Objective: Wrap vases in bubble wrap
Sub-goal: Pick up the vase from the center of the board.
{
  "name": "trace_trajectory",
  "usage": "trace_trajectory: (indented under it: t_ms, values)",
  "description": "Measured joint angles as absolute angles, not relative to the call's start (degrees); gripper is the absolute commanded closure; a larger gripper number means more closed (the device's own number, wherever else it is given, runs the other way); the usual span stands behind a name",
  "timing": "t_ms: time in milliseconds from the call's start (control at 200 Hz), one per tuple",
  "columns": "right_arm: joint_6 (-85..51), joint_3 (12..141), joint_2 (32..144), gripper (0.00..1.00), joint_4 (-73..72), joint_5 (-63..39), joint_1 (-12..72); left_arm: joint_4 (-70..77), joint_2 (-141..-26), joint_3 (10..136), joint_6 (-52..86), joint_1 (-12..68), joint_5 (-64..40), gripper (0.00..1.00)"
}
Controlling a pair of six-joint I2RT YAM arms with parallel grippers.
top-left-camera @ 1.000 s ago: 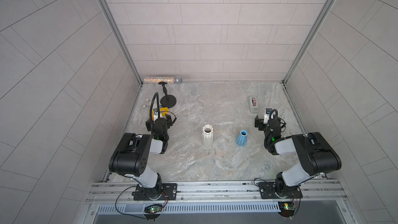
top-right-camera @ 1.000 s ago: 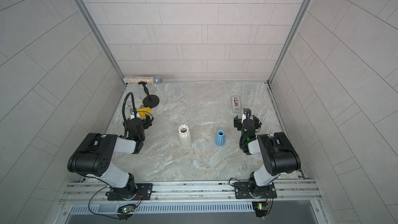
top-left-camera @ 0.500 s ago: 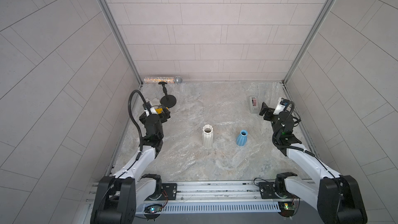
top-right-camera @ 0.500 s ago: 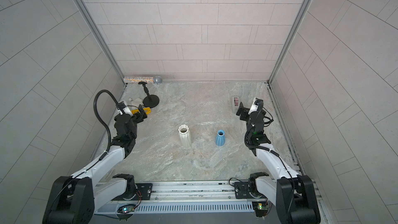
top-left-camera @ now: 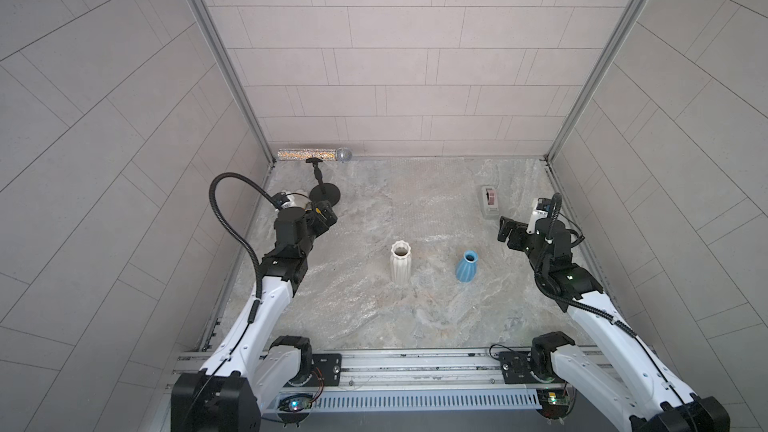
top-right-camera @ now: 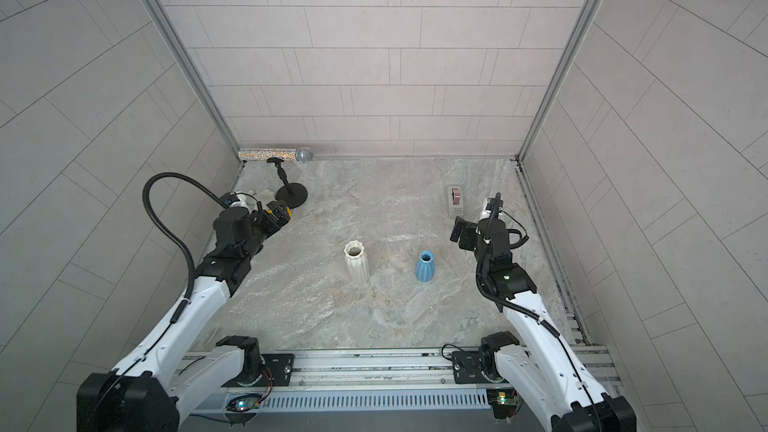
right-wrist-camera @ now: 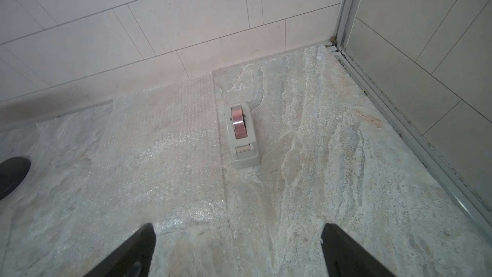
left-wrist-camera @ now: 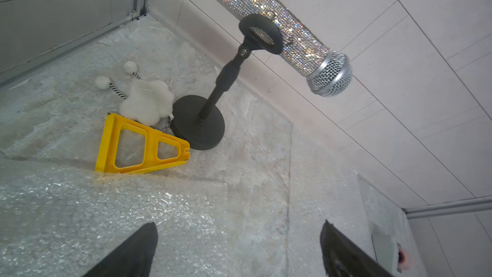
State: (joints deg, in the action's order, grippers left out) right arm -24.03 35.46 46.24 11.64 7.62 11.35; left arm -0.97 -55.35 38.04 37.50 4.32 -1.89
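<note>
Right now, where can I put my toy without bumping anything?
Free: stone tabletop between the tall white ribbed vase, the short light-blue vase and the front rail; and between the grey tape dispenser and the side wall. Crowded: the back corner with glittery silver microphone, black stand, yellow plastic triangle, white fluffy toy.

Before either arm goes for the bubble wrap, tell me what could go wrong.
1. The bubble wrap is clear and lies flat on the table, so pinching its edge may fail.
2. The tape dispenser sits right beside that edge; lifting the sheet could drag or tip it.
3. The white vase and blue vase stand upright and unsupported nearby; a sweeping sheet could topple them.
</note>
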Motion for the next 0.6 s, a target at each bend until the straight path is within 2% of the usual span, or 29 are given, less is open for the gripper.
trace_trajectory:
  t_ms: [150, 285, 601]
  values:
    - [-24.3, 39.4, 43.9, 0.01, 22.1, 9.6, 15.6, -8.5, -52.4, 41.2, 37.5, 5.2, -6.7, 0.00]
    - [-25.4, 42.6, 42.1, 0.00, 30.4, 7.1, 18.6, -15.7, -51.5, 43.6, 36.6, 7.9, -9.9, 0.00]
    - [-27.0, 43.2, 38.5, 0.01, 40.5, 8.2, 30.5, -25.2, -51.9, 51.6, 34.8, 21.9, -10.2, 0.00]
